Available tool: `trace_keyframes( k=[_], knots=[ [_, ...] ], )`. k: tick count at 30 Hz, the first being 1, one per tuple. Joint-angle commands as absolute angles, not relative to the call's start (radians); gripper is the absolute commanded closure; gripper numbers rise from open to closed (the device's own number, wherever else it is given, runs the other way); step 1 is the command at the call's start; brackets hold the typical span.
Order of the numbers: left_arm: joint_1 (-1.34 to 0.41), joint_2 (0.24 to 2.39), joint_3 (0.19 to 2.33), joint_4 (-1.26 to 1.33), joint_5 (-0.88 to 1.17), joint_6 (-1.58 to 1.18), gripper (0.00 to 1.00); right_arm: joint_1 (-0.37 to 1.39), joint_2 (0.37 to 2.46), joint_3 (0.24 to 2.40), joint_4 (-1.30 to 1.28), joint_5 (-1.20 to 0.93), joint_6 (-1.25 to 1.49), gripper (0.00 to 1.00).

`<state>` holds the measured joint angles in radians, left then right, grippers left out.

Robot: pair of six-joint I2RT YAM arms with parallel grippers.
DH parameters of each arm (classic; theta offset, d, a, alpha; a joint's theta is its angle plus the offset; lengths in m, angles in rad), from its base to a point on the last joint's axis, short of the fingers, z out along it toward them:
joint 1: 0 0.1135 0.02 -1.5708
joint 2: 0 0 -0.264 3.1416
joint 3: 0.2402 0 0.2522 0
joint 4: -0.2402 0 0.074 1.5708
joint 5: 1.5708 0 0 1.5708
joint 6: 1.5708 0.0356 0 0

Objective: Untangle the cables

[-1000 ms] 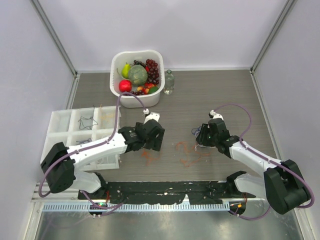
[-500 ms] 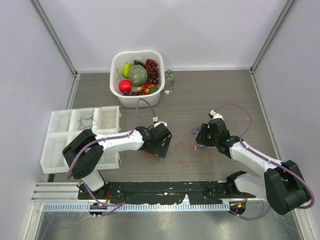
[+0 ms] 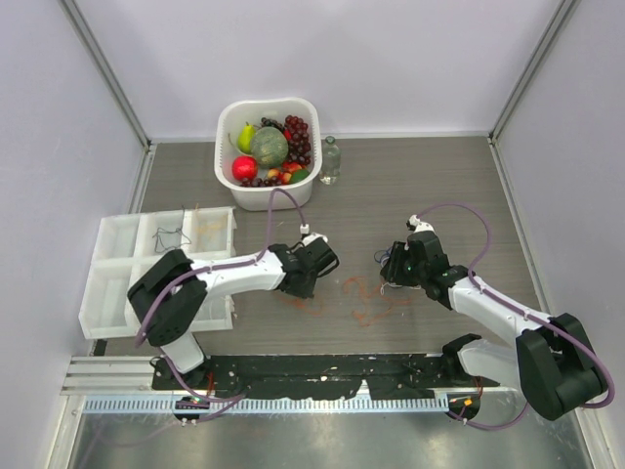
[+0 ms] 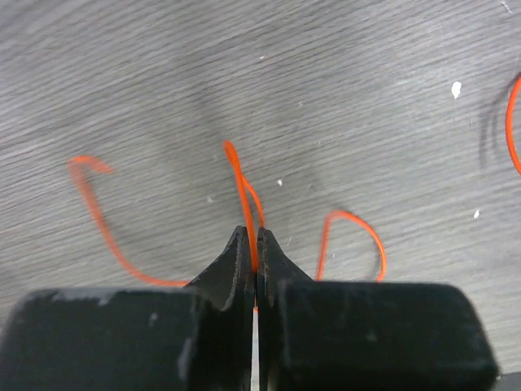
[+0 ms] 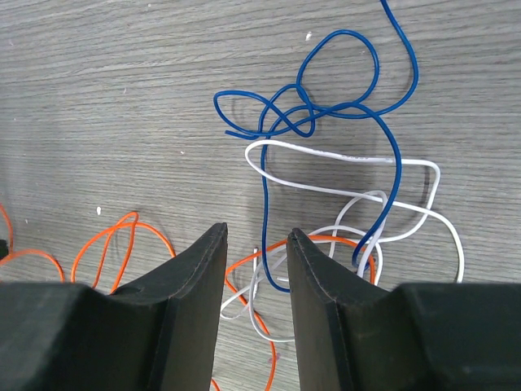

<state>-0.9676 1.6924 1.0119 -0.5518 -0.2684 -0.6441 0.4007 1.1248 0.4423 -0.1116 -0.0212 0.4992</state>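
Observation:
In the left wrist view my left gripper (image 4: pixel 251 236) is shut on a thin orange cable (image 4: pixel 238 175) that rises from between the fingertips; more orange loops lie on the table to either side. From above, the left gripper (image 3: pixel 311 281) sits at the left end of the loose orange cables (image 3: pixel 376 311). My right gripper (image 5: pixel 257 236) stands open just over a small tangle: a blue cable (image 5: pixel 342 106) looped over a white cable (image 5: pixel 342 156), with an orange cable (image 5: pixel 106 238) running under them. A blue strand passes between its fingers, not gripped. The top view shows the right gripper (image 3: pixel 391 266) at mid-table.
A white basket (image 3: pixel 227 125) of fruit stands at the back, with a small clear bottle (image 3: pixel 330 161) beside it. A white compartment tray (image 3: pixel 117 256) sits at the left, behind the left arm. Walls close in both sides and the back.
The left arm swung right to the orange cables and its gripper closed on one strand. The right arm has not moved.

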Motion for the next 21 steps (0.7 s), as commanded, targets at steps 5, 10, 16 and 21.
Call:
trace_keyframes(
  k=[5,10,16,21],
  knots=[
    [-0.913,1.340,1.107,-0.702,-0.396,-0.571,1.00,0.399,1.100,0.439,-0.066,-0.028,0.492,0.59],
    [-0.683,1.125,1.176,-0.775,-0.387,-0.502,1.00,0.400,1.098,0.437,-0.066,-0.028,0.491,0.59],
    [-0.261,1.038,1.330,-0.793,-0.419,-0.440,1.00,0.400,1.103,0.437,-0.064,-0.034,0.492,0.59],
    [0.102,1.144,1.396,-0.776,-0.422,-0.520,1.00,0.402,1.111,0.440,-0.063,-0.038,0.491,0.59]
  ],
)
